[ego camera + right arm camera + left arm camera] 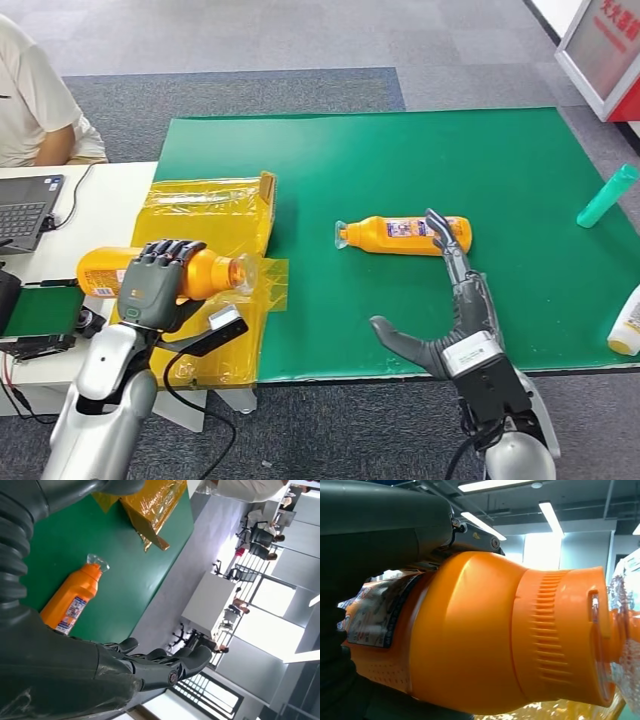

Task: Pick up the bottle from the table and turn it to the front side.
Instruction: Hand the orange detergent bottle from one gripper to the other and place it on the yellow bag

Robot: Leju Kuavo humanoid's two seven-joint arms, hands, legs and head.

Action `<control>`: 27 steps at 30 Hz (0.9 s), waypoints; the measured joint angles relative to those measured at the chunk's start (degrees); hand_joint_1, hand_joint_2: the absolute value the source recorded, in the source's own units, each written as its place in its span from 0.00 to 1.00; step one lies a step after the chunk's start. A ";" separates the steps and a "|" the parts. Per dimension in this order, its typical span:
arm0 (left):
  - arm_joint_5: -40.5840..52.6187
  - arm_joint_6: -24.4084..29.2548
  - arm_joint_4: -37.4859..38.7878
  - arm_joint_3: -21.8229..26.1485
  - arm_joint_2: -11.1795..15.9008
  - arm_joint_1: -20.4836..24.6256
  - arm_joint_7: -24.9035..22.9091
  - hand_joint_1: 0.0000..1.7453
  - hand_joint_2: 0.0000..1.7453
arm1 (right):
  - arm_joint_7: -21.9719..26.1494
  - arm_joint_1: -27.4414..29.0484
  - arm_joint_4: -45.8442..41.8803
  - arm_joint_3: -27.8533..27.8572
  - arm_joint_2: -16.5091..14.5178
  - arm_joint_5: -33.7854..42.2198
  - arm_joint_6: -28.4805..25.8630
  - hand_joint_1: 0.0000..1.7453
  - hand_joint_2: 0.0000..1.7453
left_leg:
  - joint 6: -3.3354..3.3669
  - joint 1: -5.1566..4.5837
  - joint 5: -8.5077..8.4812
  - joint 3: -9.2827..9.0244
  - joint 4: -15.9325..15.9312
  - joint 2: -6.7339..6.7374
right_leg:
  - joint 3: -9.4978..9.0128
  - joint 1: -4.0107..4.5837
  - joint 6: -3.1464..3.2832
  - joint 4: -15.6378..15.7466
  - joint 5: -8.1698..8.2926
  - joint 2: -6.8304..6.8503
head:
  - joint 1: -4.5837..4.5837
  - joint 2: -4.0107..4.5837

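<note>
- In the head view, we see our left hand (157,283) wrapped around an orange bottle (204,274). It holds the bottle on its side above the yellow cardboard box (215,215), at the left end of the green mat (521,180), with the clear cap pointing right. We judge that this level hold keeps the label free so it can be turned to the front.
- A second orange bottle (392,235) lies on its side near the middle of the mat, cap to the left. Our right hand (445,315) is open and holds nothing. Its fingers are spread, and their tips reach the far edge of that bottle at its right end. We cannot tell if they touch it. It looks placed for the next pick.
- A teal bottle (607,196) lies far right. A white bottle (626,325) is at the right edge. A person (34,95) sits far left beside a laptop (26,210).
- In the left wrist view, the held bottle is very close. We see its ribbed neck, its clear cap, and a part of the label beside the dark hand.
- In the right wrist view, the dark fingers (166,667) are stretched out and grip nothing. The lying bottle is beyond them on the mat, label up, with the box further away.
</note>
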State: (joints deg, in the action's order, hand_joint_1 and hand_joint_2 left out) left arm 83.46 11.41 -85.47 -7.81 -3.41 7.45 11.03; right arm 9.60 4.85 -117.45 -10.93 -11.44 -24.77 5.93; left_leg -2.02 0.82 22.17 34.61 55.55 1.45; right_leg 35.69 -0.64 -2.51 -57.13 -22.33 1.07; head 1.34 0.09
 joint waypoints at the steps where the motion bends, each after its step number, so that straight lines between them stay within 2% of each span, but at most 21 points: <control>1: 0.73 0.19 0.96 -0.31 0.48 0.32 -0.23 1.00 1.00 | 0.10 0.00 -0.30 0.01 0.04 0.07 0.07 0.00 1.00 | 0.00 0.00 0.00 0.00 0.00 0.00 | 0.00 0.00 0.00 0.00 0.00 0.00 | 0.01 0.00; 7: 4.76 1.69 6.27 -3.02 3.23 2.05 -0.68 1.00 1.00 | 1.30 0.00 -1.23 -0.02 0.33 0.02 -0.02 0.00 1.00 | 0.00 0.00 0.00 0.01 0.00 0.00 | -0.01 0.00 0.00 0.00 0.00 0.00 | 0.01 0.00; 11: 5.41 1.25 9.43 -5.94 4.68 3.17 -2.76 1.00 1.00 | 1.80 -0.01 -1.44 0.04 0.56 -1.39 -1.16 0.00 1.00 | 0.00 0.00 0.00 0.01 0.00 0.00 | -0.01 0.00 0.00 0.00 0.00 0.00 | 0.00 0.01; 27: 5.41 -0.14 14.23 -12.52 4.82 6.04 -5.62 1.00 1.00 | 2.27 -0.28 -1.78 0.77 0.78 -2.32 -1.46 0.00 1.00 | 0.00 0.00 0.00 0.01 0.00 0.00 | 0.01 0.00 0.00 0.00 0.00 0.00 | 0.01 0.00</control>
State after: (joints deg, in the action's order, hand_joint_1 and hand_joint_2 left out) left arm 88.87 11.27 -71.24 -20.33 1.41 13.49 5.41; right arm 11.87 4.57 -119.23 -10.17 -10.67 -27.09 4.47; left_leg -2.02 0.82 22.17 34.61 55.55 1.45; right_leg 35.70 -0.65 -2.52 -57.13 -22.33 1.07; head 1.35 0.09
